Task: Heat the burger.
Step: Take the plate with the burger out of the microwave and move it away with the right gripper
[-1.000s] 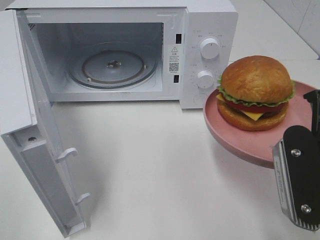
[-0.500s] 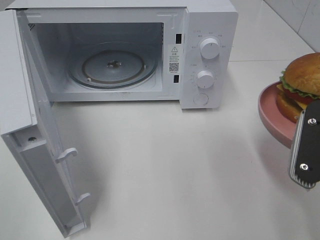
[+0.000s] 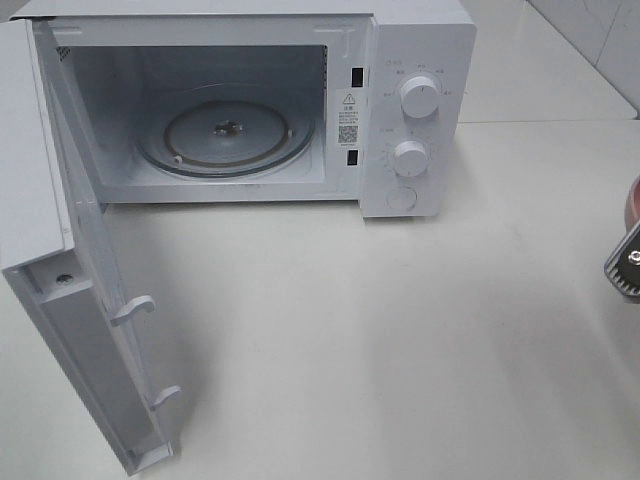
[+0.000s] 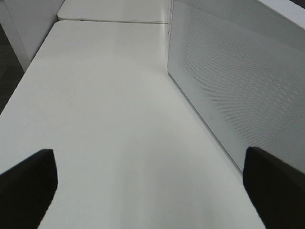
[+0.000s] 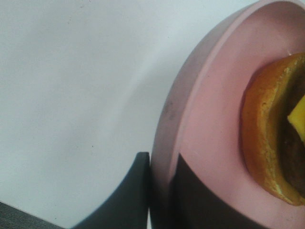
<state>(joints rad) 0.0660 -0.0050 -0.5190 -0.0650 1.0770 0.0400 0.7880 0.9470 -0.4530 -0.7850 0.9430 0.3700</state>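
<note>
right gripper [image 5: 159, 191] clamped on rim of pink plate [image 5: 200, 119], one finger under, one on top. burger [image 5: 271, 143] sits on the plate just past the fingertips, its bottom bun, patty and yellow cheese showing. left gripper [image 4: 147, 191] spread wide, holding nothing, white microwave [image 4: 238, 81] side wall just beside it over white table [image 4: 105, 119].

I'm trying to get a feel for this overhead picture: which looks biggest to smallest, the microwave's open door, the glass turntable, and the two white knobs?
1. Open door, though it is nearest the camera.
2. Glass turntable.
3. The two knobs, upper and lower, look about alike.
</note>
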